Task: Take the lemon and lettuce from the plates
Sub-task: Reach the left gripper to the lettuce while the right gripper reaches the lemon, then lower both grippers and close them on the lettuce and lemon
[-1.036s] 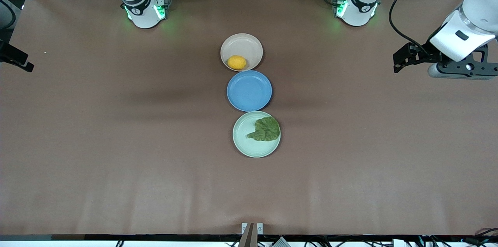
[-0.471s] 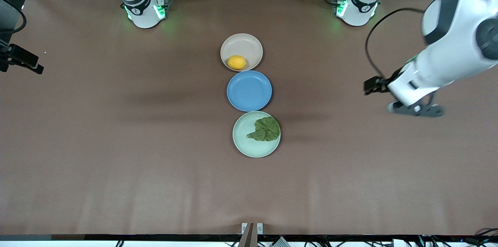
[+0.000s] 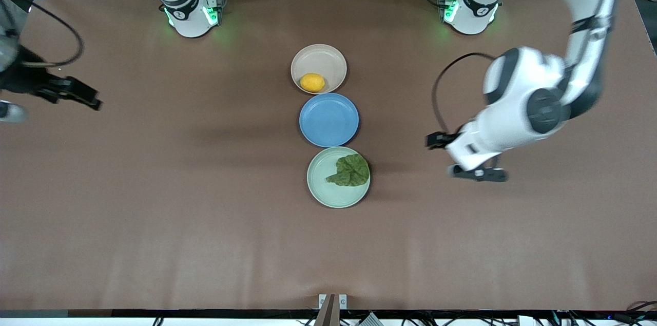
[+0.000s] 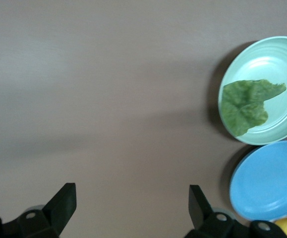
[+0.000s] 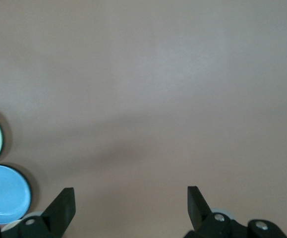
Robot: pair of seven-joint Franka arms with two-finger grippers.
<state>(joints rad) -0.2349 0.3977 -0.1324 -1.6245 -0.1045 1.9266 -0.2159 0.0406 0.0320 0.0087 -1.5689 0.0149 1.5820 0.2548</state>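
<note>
The lemon (image 3: pixel 312 82) lies in the beige plate (image 3: pixel 323 56), the plate farthest from the front camera. The lettuce (image 3: pixel 351 171) lies flat in the mint green plate (image 3: pixel 322 188), the nearest one. My left gripper (image 3: pixel 469 161) hangs over bare table toward the left arm's end, level with the lettuce plate. The left wrist view shows it open (image 4: pixel 132 191) and empty, with the lettuce (image 4: pixel 245 101) off to one side. My right gripper (image 3: pixel 15 97) is over bare table toward the right arm's end, open (image 5: pixel 131 193) and empty.
An empty blue plate (image 3: pixel 328 119) sits between the two task plates, touching both. The arm bases (image 3: pixel 192 13) (image 3: pixel 469 10) stand along the edge farthest from the front camera. The brown table cover (image 3: pixel 154 203) runs wide on both sides of the plates.
The left arm swung in from the table's end toward the lettuce plate. The right gripper came in from the table's edge. Plates, lemon and lettuce stayed put.
</note>
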